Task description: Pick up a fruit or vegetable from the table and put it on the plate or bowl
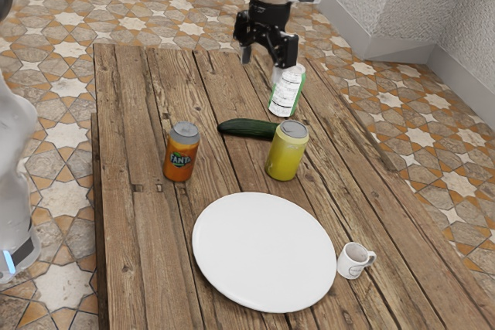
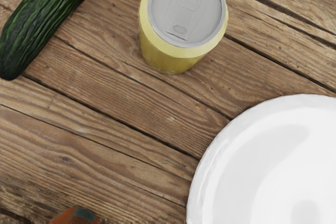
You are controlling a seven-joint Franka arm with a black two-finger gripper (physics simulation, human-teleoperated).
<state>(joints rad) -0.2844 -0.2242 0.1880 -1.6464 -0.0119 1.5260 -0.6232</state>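
Here's the weathered brown plank tabletop point(image 1: 131, 191), and it's busy. At the near end a round white plate point(image 1: 263, 251) lies flat, with a small white mug point(image 1: 353, 260) off toward the exterior view's right. Behind the plate, an orange soda can point(image 1: 181, 152) and a yellow drink can point(image 1: 287, 151) stand upright, well apart. A dark green cucumber point(image 1: 247, 128) lies near the yellow one. Farther back, a white-and-green labelled drink can.

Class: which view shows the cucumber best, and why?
The exterior view: the cucumber lies almost whole on the table, one end hidden behind the yellow can. The wrist view shows its skin closer, but the picture's edge cuts off part of it.
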